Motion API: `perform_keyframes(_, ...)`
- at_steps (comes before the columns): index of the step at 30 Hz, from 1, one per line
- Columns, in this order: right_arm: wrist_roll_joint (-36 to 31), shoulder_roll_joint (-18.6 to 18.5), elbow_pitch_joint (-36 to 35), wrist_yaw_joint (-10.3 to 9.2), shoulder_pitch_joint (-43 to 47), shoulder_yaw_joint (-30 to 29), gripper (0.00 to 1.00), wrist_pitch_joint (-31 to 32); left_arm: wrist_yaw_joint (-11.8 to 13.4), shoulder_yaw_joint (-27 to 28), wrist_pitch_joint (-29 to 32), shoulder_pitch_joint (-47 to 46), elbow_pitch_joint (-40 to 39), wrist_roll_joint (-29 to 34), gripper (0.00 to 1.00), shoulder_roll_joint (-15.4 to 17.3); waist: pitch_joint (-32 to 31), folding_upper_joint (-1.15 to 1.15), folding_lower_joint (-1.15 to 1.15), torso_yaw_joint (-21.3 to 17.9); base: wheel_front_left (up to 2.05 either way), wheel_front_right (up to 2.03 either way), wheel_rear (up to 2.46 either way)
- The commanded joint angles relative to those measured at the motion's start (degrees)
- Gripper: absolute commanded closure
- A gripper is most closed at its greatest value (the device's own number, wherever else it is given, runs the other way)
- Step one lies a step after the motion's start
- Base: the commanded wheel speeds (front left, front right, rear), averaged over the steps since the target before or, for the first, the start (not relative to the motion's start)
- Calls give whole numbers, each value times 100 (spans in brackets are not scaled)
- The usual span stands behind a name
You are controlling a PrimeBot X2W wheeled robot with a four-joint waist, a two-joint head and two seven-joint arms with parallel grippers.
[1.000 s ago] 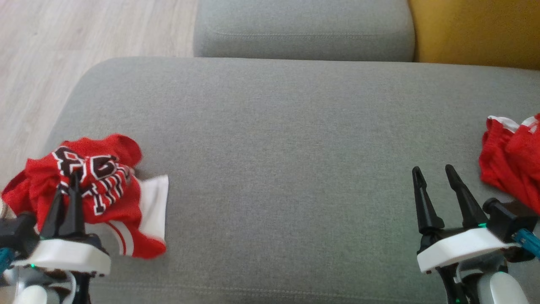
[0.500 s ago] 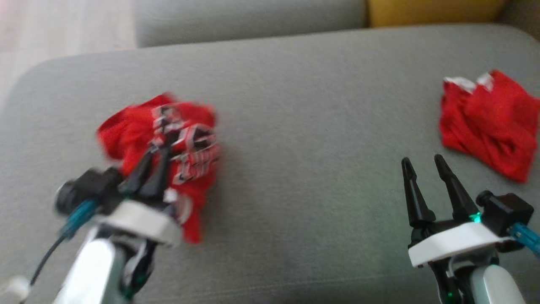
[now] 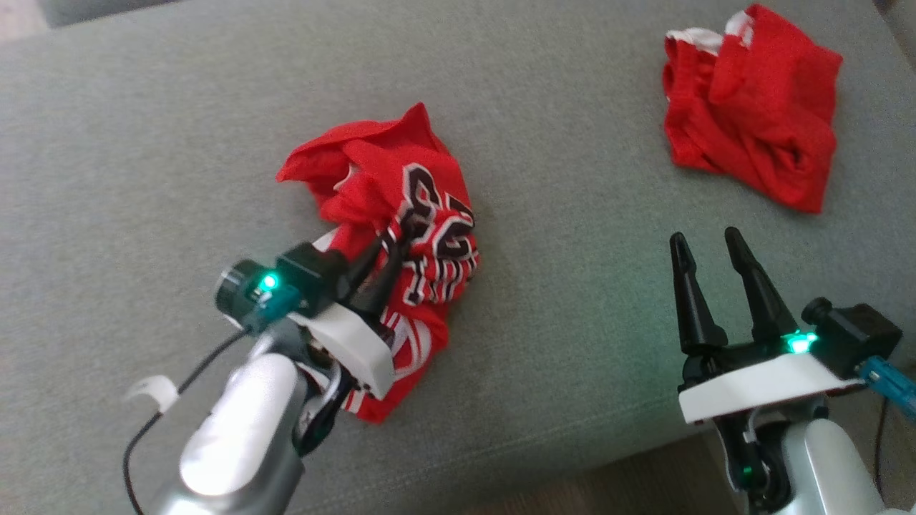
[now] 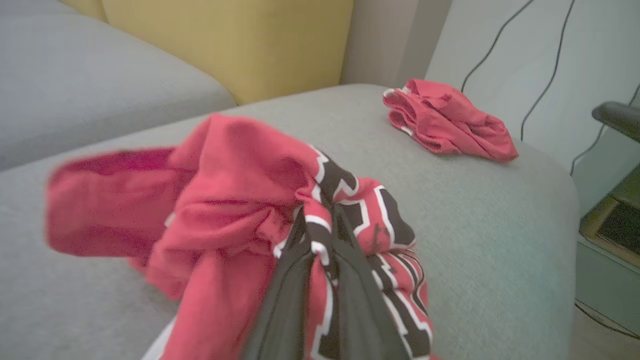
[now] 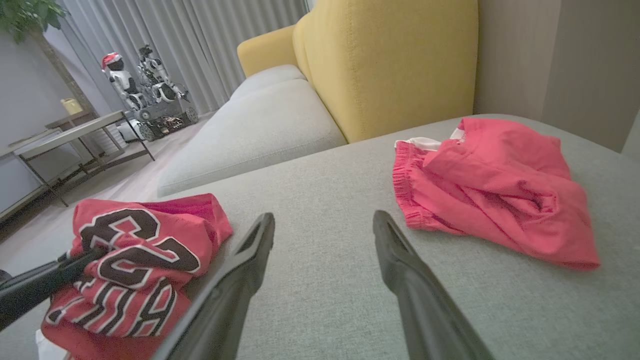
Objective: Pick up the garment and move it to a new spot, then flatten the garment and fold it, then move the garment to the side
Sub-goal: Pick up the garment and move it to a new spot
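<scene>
The garment [image 3: 372,164] is a crumpled red jersey with black-and-white lettering, bunched near the middle of the grey sofa cushion [image 3: 572,214]. My left gripper [image 3: 399,232] is shut on a fold of its lettered part. The left wrist view shows the cloth [image 4: 230,200] draped around the pinched fingers [image 4: 290,280], part of it lifted. The right wrist view has the garment [image 5: 145,250] at lower left. My right gripper [image 3: 704,237] stands open over bare cushion to the garment's right, holding nothing [image 5: 324,217].
A second crumpled red piece with a white waistband [image 3: 751,107] lies at the cushion's far right. The yellow backrest [image 5: 390,60] rises behind. The cushion's front edge meets the floor [image 3: 644,486] at lower right. A low table [image 5: 75,135] stands far left.
The head camera has swung right and down. My left gripper, still shut on the garment, has carried it from the cushion's left end toward the middle. The right gripper has stayed open.
</scene>
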Motion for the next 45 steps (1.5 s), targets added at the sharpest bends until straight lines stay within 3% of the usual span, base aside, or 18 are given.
perform_keyframes(1, 59, -26, -133, -4, -216, 143, 0, -84, -27, 89, -65, -291, -49, -36, 99, 20, 155, 0, 0, -142, 0, 0, 0)
perform_keyframes(2, 65, -26, -101, -4, -225, 135, 0, -100, -36, 25, -67, -307, 39, -57, 31, 8, 150, 0, 0, -128, 0, 0, 0)
perform_keyframes(3, 64, -26, -73, -4, -229, 116, 0, -115, -44, -39, -92, -319, 94, -84, 0, -10, 136, 0, 0, -96, 0, 0, 0)
perform_keyframes(10, -90, -26, 15, -4, -260, 58, 0, -70, -15, -101, -413, -164, 24, -331, 0, -20, -184, 0, 0, 317, 0, 0, 0)
perform_keyframes(21, -349, -26, -73, -4, -113, -127, 0, 242, 958, 872, -704, 664, -577, -535, 0, 344, -740, 0, 0, 1216, 0, 0, 0)
perform_keyframes(26, -480, -26, -131, -4, -35, -175, 0, 368, 1201, 1333, -750, 1050, -767, -618, 0, 636, -875, 0, 0, 1507, 0, 0, 0)
perform_keyframes(33, -571, -26, -159, -4, 63, -192, 0, 499, 1262, 1789, -776, 1649, -1212, -749, 0, 964, -1075, 0, 0, 1638, 0, 0, 0)
perform_keyframes(45, -687, -26, -279, -4, 557, -276, 0, 669, 1275, 1585, -667, 2300, -1655, -698, 0, 1046, -1515, 0, 0, 1599, 0, 0, 0)
